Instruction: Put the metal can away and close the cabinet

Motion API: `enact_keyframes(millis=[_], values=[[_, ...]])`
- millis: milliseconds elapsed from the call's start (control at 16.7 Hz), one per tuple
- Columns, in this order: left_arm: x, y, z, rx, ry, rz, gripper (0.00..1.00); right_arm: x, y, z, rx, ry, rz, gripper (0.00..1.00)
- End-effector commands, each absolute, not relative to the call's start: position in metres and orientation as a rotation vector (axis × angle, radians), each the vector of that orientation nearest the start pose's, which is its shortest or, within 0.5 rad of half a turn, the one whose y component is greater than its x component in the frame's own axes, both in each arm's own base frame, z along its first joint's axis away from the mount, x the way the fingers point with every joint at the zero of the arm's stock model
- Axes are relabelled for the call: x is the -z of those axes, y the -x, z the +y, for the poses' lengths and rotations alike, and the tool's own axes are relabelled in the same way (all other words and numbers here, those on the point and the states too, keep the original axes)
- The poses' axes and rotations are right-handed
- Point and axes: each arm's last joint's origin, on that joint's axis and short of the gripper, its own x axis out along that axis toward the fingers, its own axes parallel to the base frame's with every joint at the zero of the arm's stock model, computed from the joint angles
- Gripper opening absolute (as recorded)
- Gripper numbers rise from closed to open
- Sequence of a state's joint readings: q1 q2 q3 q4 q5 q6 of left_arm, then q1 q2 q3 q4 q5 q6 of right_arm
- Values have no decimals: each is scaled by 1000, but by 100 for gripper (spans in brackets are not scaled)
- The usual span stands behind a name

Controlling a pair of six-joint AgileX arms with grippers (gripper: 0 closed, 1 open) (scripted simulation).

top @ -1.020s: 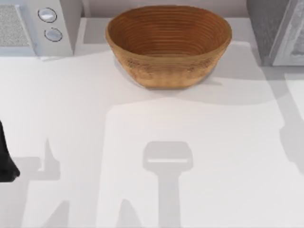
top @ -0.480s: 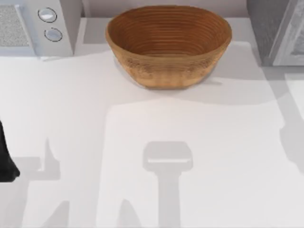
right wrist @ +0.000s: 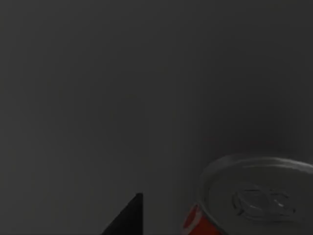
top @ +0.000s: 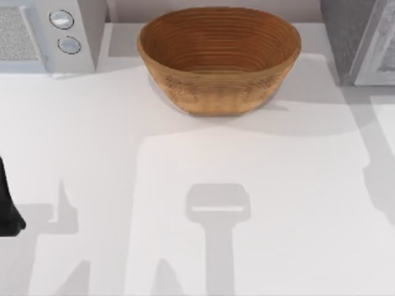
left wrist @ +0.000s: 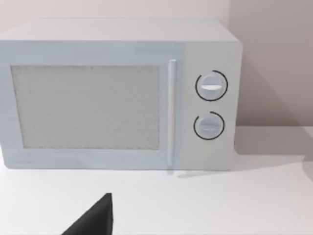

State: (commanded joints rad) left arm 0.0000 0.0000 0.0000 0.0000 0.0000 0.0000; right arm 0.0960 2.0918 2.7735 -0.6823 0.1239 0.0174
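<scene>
Right gripper [right wrist: 128,218]: one dark fingertip visible, opening cannot be told; metal can [right wrist: 252,196] sits just beside it, upright, silver lid and red wall, in a dim grey enclosure, probably the cabinet [top: 361,40]; judged light, rigid, smooth-walled and slippery, so best held across the mid-body; left arm [top: 7,206] parked facing the microwave [left wrist: 120,95]; top view unchanged from the earlier frame, basket [top: 219,58] included.

Nothing seen to have changed over the last second in the top view: no shift beside the wicker basket [top: 219,58], none at the dark arm part [top: 7,206] at the table's left edge, well left of that basket.
</scene>
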Motion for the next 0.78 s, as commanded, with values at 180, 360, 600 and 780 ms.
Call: enact_keyframes(millis=[180, 360, 600, 780], values=[[-160, -106, -1, 0, 0, 0, 100, -530, -406, 44, 4, -4, -1, 100], [-160, -106, -1, 0, 0, 0, 100, -530, -406, 44, 4, -4, -1, 100], [-160, -106, -1, 0, 0, 0, 100, -532, -404, 45, 1, -3, -5, 100], [-160, -106, -1, 0, 0, 0, 100, -545, -385, 41, -5, 3, -44, 100]])
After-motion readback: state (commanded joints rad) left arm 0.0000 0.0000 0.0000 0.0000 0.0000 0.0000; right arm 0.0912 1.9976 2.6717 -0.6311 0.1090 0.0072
